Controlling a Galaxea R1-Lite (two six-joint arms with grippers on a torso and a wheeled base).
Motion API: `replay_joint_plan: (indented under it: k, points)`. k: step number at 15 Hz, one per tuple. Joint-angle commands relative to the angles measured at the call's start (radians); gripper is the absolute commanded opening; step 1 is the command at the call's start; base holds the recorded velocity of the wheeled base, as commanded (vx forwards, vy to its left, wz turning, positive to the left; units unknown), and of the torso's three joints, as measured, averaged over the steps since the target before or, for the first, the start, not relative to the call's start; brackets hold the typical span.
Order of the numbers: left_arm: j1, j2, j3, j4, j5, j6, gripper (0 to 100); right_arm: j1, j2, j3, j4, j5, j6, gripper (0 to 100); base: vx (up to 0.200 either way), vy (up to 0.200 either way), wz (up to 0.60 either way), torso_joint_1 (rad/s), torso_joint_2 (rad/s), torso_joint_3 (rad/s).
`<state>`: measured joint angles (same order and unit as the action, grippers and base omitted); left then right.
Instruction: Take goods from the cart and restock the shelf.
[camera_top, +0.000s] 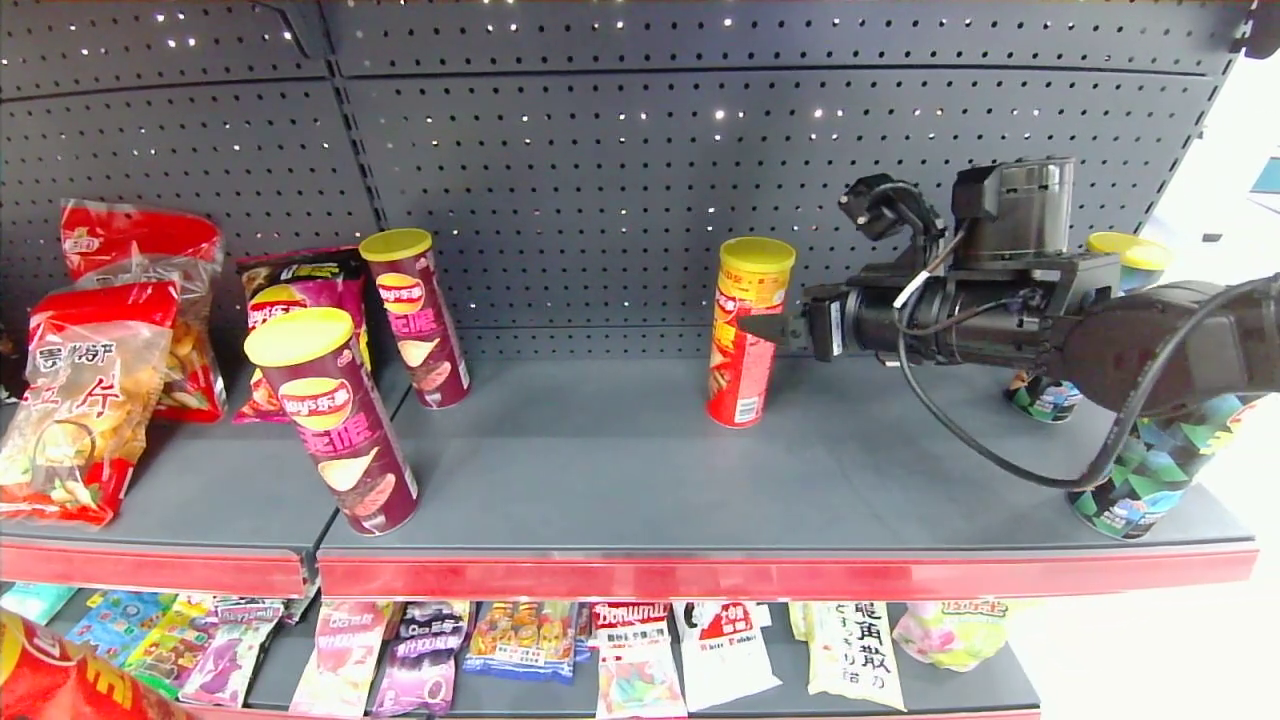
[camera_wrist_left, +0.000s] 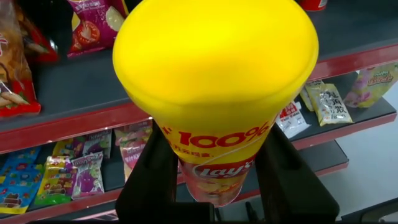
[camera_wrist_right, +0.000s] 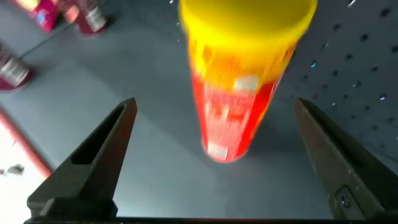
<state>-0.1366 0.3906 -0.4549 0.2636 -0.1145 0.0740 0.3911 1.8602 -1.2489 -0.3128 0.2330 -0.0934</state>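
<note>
Background: dark pegboard (camera_top: 600, 180) behind a grey upper shelf (camera_top: 600, 470) with a red front edge.

Cans on upper shelf, five in total:
- 1 red can (camera_top: 745, 335), yellow lid, upright. It stands about mid-length, nearer the back than the front edge.
- 2 purple cans, yellow lids. One (camera_top: 335, 420) is close to the front edge toward the left end. The other (camera_top: 418, 318) is farther back, near the pegboard.
- 2 patterned cans at the right end, one (camera_top: 1140, 490) near the front edge and one (camera_top: 1045, 395) farther back. Both are partly hidden by the arm.

Bags on upper shelf, three in total:
- 2 red bags at the left end, one (camera_top: 75, 400) in front and one (camera_top: 140, 260) behind it.
- 1 purple bag (camera_top: 300, 290) behind the front purple can.

Lower shelf (camera_top: 960, 690): one row of overlapping packets (camera_top: 630, 660); count not certain.

Right claw (camera_top: 760, 328): level with the red can's upper half, on the side toward the right end. In the wrist view its fingers (camera_wrist_right: 99, 155) are spread wide. The red can (camera_wrist_right: 239, 93) stands ahead between them, untouched, and nothing is gripped.

Left claw (camera_wrist_left: 214, 186): black fingers (camera_wrist_left: 149, 174) are closed against both sides of a held can (camera_wrist_left: 214, 74) with a yellow lid. It is in front of the shelves, off the shelf surface.
</note>
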Motion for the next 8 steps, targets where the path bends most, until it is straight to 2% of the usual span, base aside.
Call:
replay_joint_plan:
  k: [1,3,8]
  points:
    - [0.000,0.001,0.001,0.000,0.004,0.000,0,0.014,0.043,-0.047,0.001,-0.023,0.015,100,0.000,0.000,0.00,0.000,0.00,0.000]
    - [0.000,-0.006,0.009,-0.015,0.006,-0.014,0,0.026,0.065,-0.072,0.001,-0.029,0.026,100,0.000,0.000,0.00,0.000,0.00,0.000]
    - [0.000,-0.006,0.007,-0.017,0.006,-0.016,0,0.029,0.122,-0.149,0.001,-0.081,0.043,100,0.000,0.000,0.00,0.000,0.00,0.000]
